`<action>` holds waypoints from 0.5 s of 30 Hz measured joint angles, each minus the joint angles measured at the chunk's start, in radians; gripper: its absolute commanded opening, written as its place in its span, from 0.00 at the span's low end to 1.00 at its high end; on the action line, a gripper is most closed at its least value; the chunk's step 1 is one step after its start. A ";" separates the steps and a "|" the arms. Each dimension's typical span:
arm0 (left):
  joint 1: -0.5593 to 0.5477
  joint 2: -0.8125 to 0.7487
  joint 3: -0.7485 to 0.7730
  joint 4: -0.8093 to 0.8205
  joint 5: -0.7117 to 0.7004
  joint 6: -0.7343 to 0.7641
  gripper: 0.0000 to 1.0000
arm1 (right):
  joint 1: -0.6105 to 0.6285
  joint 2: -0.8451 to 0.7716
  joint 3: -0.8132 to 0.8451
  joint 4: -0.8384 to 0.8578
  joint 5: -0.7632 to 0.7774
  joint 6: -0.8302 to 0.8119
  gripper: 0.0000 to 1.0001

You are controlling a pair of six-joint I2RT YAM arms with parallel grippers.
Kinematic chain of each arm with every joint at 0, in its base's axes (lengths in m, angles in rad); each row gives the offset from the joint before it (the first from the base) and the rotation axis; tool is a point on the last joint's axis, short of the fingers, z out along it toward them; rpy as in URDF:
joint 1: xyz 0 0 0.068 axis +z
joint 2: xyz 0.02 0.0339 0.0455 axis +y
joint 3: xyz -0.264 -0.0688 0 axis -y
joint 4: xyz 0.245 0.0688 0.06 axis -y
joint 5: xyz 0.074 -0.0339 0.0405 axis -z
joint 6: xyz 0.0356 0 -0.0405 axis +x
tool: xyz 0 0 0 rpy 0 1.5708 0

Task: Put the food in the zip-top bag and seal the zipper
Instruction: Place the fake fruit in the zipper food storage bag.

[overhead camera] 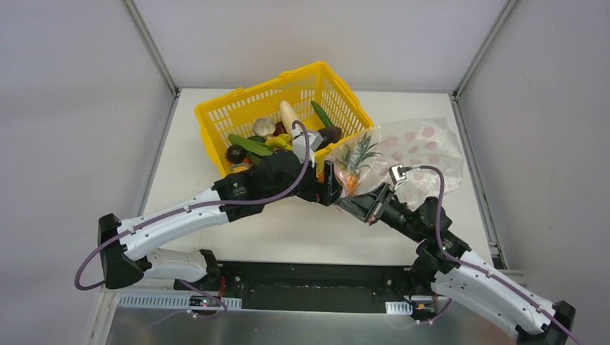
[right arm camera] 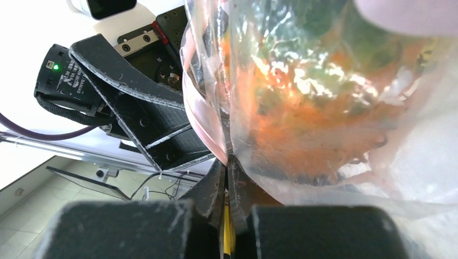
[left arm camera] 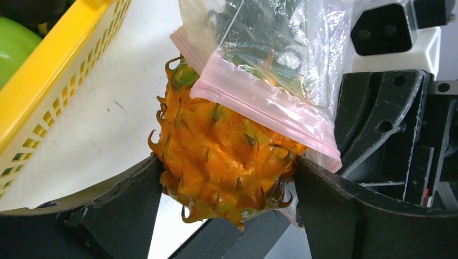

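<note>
An orange toy pineapple (left arm camera: 227, 162) sits half inside the mouth of the clear zip-top bag (overhead camera: 424, 147), its green crown inside the plastic. My left gripper (left arm camera: 229, 183) has its fingers against both sides of the pineapple's body. The pink zipper (left arm camera: 259, 105) lies across the fruit's top. My right gripper (right arm camera: 227, 164) is shut on the bag's mouth edge, where the pink zipper (right arm camera: 202, 124) runs into its jaws. In the top view the left gripper (overhead camera: 334, 183) and the right gripper (overhead camera: 363, 205) meet at the bag's mouth. More food (overhead camera: 288, 133) fills the yellow basket.
The yellow lattice basket (overhead camera: 216, 118) stands just behind my left arm, its rim (left arm camera: 48, 81) close to the left of the pineapple, with a green apple (left arm camera: 13, 48) inside. The bag's body lies to the right, near the table's right edge.
</note>
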 measured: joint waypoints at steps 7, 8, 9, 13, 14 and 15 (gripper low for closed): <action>0.000 -0.042 0.026 -0.039 0.029 0.068 0.80 | 0.008 0.009 -0.008 0.065 -0.013 0.058 0.00; 0.000 -0.053 0.027 -0.045 0.035 0.078 0.72 | 0.008 0.009 -0.013 0.077 -0.012 0.070 0.00; 0.000 -0.064 0.029 -0.052 0.040 0.090 0.67 | 0.008 0.009 -0.017 0.088 -0.008 0.084 0.00; -0.002 -0.092 0.047 -0.099 0.064 0.124 0.53 | 0.008 0.009 -0.019 0.117 0.001 0.113 0.00; -0.003 -0.094 0.051 -0.108 0.074 0.132 0.52 | 0.008 0.009 -0.019 0.124 0.002 0.116 0.00; -0.003 -0.096 0.053 -0.114 0.085 0.139 0.51 | 0.008 0.009 -0.019 0.129 0.006 0.121 0.00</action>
